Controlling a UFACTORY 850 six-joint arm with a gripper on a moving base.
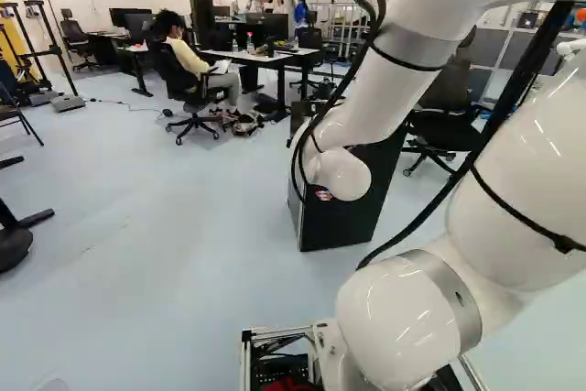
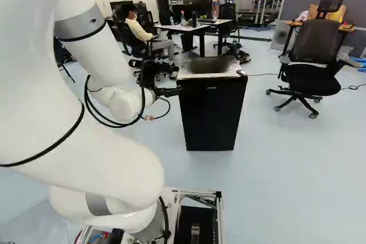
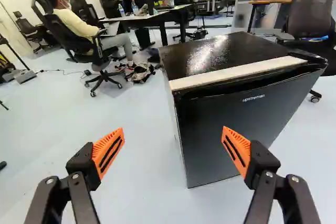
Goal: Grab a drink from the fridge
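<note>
In the right base view my gripper is at the near left upper edge of the small black fridge, partly hidden by the wrist. The wrist view shows the gripper wide open, with nothing held between its orange pads. Ahead of it, towards the side of one finger, stands the fridge, its door closed, a pale strip along the front of its glossy top. The arm covers part of the fridge in the left base view. No drink inside can be seen.
Behind the fridge are desks with monitors and bottles, and a seated person beside them. An empty office chair stands at the right of the right base view. Stand legs reach in at the left of the left base view.
</note>
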